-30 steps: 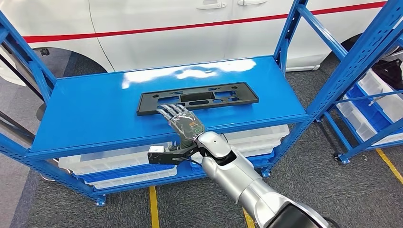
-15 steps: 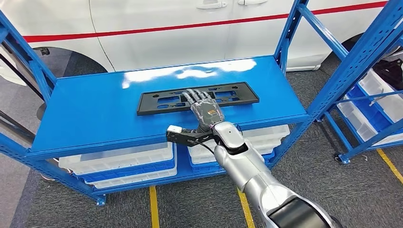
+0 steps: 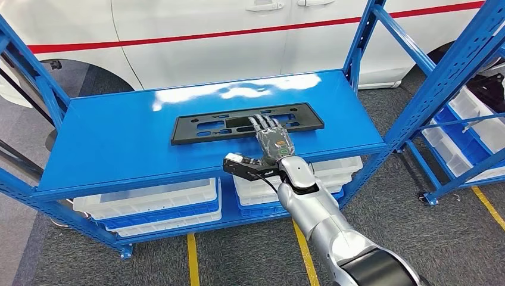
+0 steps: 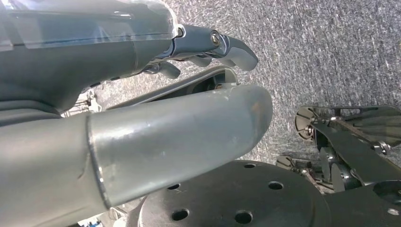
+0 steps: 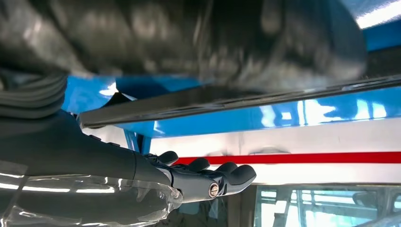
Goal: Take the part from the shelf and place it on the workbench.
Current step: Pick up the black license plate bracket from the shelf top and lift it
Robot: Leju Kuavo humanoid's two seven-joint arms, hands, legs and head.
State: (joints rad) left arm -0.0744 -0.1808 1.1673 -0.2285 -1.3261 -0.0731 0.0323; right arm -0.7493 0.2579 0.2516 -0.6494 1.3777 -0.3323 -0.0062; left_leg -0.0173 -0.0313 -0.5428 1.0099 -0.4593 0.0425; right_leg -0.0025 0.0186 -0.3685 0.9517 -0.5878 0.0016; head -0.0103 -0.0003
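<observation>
1. On the blue shelf (image 3: 119, 149), toward the middle of its top board and about midway between the back edge and the front, the part (image 3: 202, 126) lies flat: a long black plate with cut-outs, running along the board's length.
2. My right hand (image 3: 271, 138) reaches in over the front edge, fingers stretched out flat across the part's right-of-centre stretch. I judge it to be lying on or just above the plate, holding nothing; I cannot tell whether the thumb is under the near edge.
3. My left hand (image 4: 142, 94) hangs over the grey carpet (image 4: 331, 52), fingers apart, holding nothing.
4. Risk: the plate is thin and flat on a glossy board, so closing my fingers may simply push it toward the back edge instead of lifting it.
5. Risk: gripping off-centre could let the long left end droop and catch the shelf upright as I withdraw.
6. Hard to read: the right wrist view is blurred and dark up close, so contact between fingers and plate is unclear. No workbench is in sight, so the drop-off spot is unknown to me.
</observation>
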